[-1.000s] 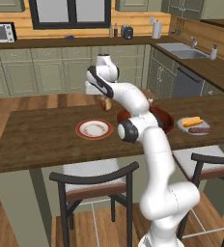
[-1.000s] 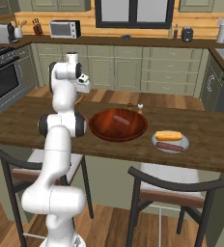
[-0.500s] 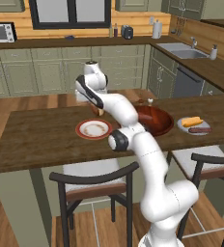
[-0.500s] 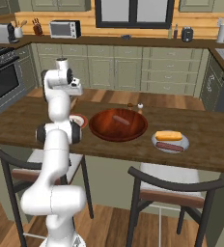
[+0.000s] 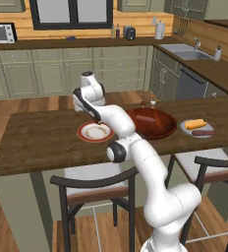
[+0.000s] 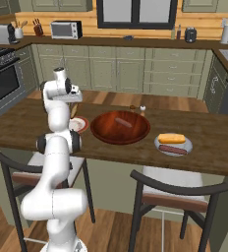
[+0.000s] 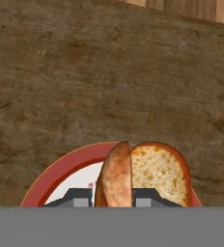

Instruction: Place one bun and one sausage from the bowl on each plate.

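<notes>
My gripper (image 7: 115,198) is shut on a golden-brown bun (image 7: 143,173), held just above the cream plate with the red-brown rim (image 7: 61,169). From the base, the gripper (image 6: 74,109) hangs over that plate (image 6: 80,126), which lies left of the reddish-brown bowl (image 6: 120,129). One sausage (image 6: 123,122) lies in the bowl. To the right, the pale grey plate (image 6: 161,143) carries a bun (image 6: 171,139) and a sausage (image 6: 174,148). The left base view has the red-rimmed plate (image 5: 95,133), the bowl (image 5: 153,123) and the grey plate (image 5: 187,127) in a row.
All of this sits on a dark wooden island counter (image 5: 42,142). Two small shakers (image 5: 148,104) stand behind the bowl. Two stools (image 6: 175,192) are tucked under the counter's near edge. Kitchen cabinets and a sink run along the far walls.
The arm has swung left from beside the bowl to above the red-rimmed plate, carrying the bun. The gripper has stayed shut on it.
</notes>
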